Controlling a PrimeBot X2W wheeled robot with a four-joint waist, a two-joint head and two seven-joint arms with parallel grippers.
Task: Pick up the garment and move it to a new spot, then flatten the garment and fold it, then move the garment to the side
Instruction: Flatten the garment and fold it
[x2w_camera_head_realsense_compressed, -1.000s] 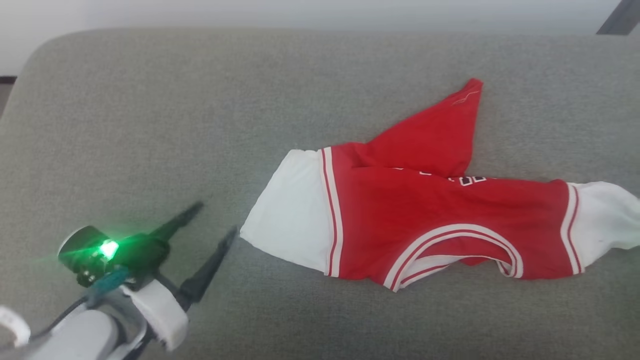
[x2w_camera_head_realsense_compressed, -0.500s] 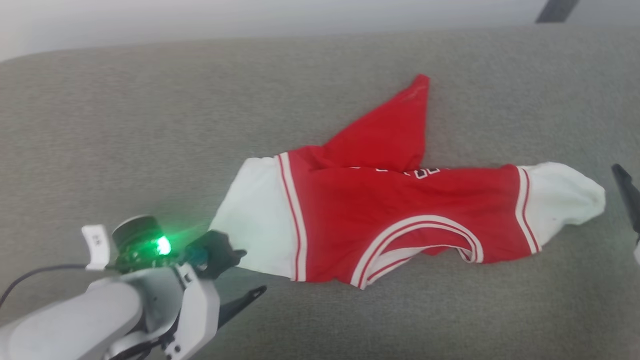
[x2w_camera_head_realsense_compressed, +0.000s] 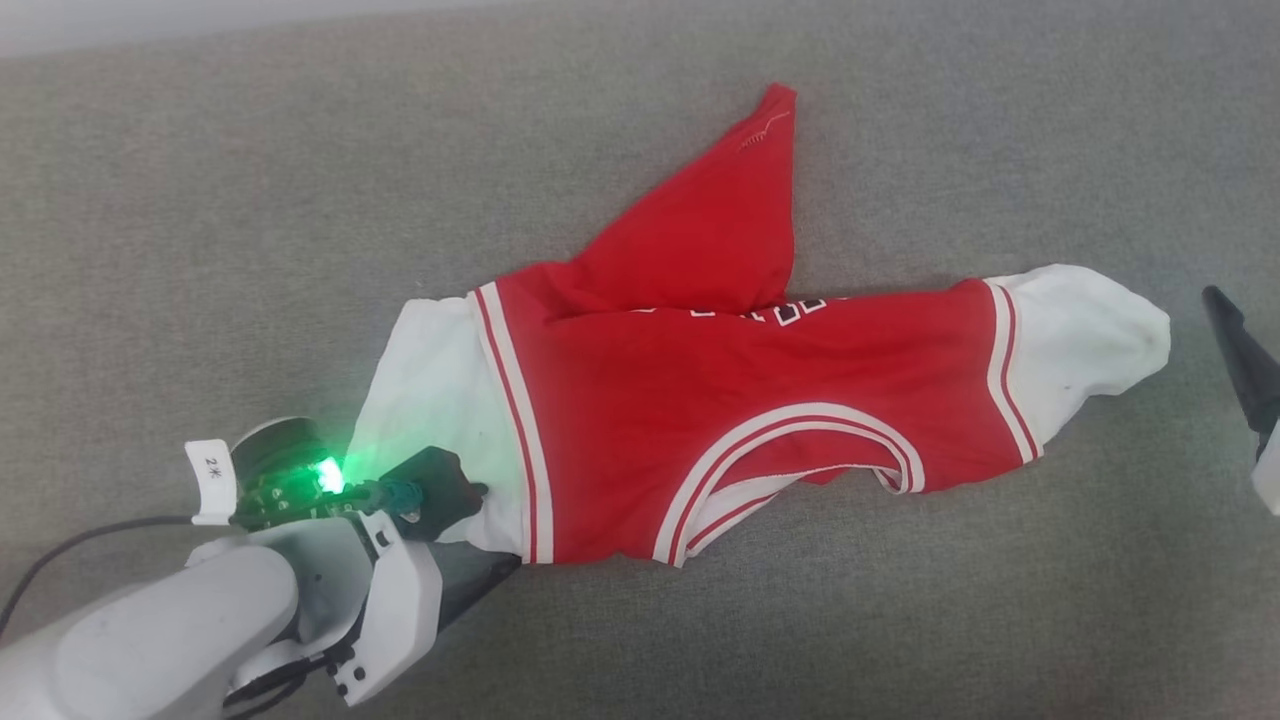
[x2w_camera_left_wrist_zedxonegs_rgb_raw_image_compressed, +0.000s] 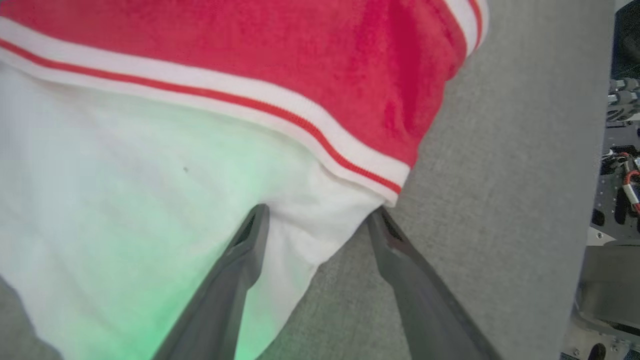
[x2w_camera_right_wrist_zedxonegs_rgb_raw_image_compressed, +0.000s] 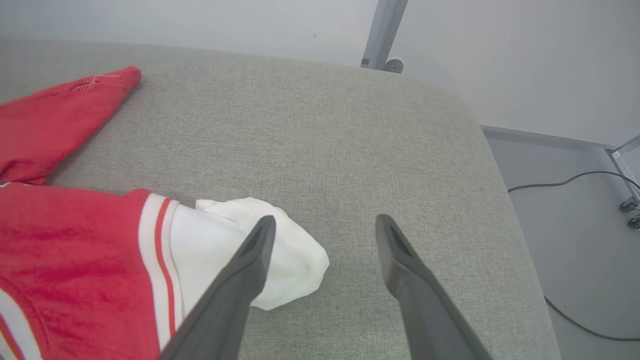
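Has the fingers of the left gripper (x2w_camera_left_wrist_zedxonegs_rgb_raw_image_compressed: 319, 212) released and spread astride the corner of one white sleeve end (x2w_camera_left_wrist_zedxonegs_rgb_raw_image_compressed: 125, 200), apparently to pinch it. Has those of the right gripper (x2w_camera_right_wrist_zedxonegs_rgb_raw_image_compressed: 325, 220) likewise parted, empty, just beside the other sleeve end (x2w_camera_right_wrist_zedxonegs_rgb_raw_image_compressed: 290, 260). Finds the garment (x2w_camera_head_realsense_compressed: 700, 400) sprawled between them on the grey cushion (x2w_camera_head_realsense_compressed: 200, 200), one red flap turned up; presumably approached at both ends so as to lift evenly.

The left forearm (x2w_camera_head_realsense_compressed: 150, 630) is cased in a rounded, pale grey shell, with a white screwed bracket (x2w_camera_head_realsense_compressed: 400, 610) at the wrist. A green light (x2w_camera_head_realsense_compressed: 325, 475) is lit on a dark round housing (x2w_camera_head_realsense_compressed: 265, 450), beside a white tag (x2w_camera_head_realsense_compressed: 210, 480) marked in black and a teal connector (x2w_camera_head_realsense_compressed: 398, 495). A black cable (x2w_camera_head_realsense_compressed: 130, 522) is attached. Long, dark, tapered fingers (x2w_camera_left_wrist_zedxonegs_rgb_raw_image_compressed: 225, 300) are carried by the left gripper (x2w_camera_left_wrist_zedxonegs_rgb_raw_image_compressed: 319, 210) and the right gripper (x2w_camera_right_wrist_zedxonegs_rgb_raw_image_compressed: 326, 217).
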